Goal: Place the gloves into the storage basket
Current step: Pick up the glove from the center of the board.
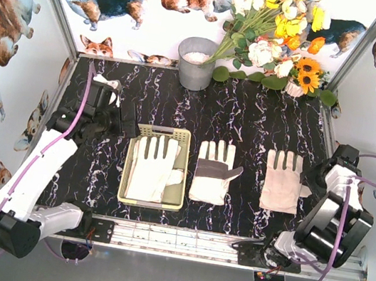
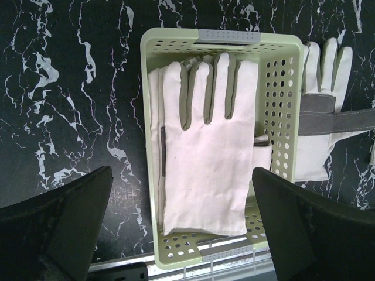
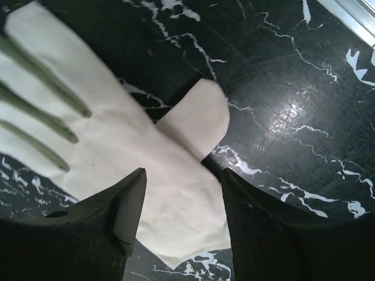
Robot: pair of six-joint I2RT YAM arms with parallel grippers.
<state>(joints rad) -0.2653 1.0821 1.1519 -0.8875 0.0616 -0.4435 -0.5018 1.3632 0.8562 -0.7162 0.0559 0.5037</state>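
Three places on the black, white-veined marble-look desk [image 1: 249, 122] held cream-white work gloves in the overhead view. Left of centre sat the pale yellow-green perforated plastic basket [image 1: 129, 174], a stowed glove [image 1: 151, 167] lying flat inside it. Just right of it lay the middle glove [image 1: 213, 173], crossed by a grey band, and further right the right-hand glove [image 1: 282, 181], both with fingers toward the top of the frame. The left pincer [image 1: 124, 126] hung near the basket's upper left corner. The right pincer [image 1: 313, 182] was at the right-hand glove's right edge. A grey metal bucket [image 1: 196, 62] and a bunch of yellow and white flowers [image 1: 278, 33] stood along the upper edge.

From the left wrist, the basket [image 2: 287, 105] filled the centre, the stowed glove [image 2: 205, 158] on top and the edge of a second glove [image 2: 153, 117] showing beneath it at the left. The middle glove [image 2: 319, 117] lay just beside the basket's right wall. The left pincer [image 2: 181, 175] was spread wide and empty.

From the right wrist, the right-hand glove [image 3: 117, 134] lay flat on the desk, fingers toward the upper left. The right pincer [image 3: 183, 193] was half spread over its cuff end, pinching nothing; contact could not be told.
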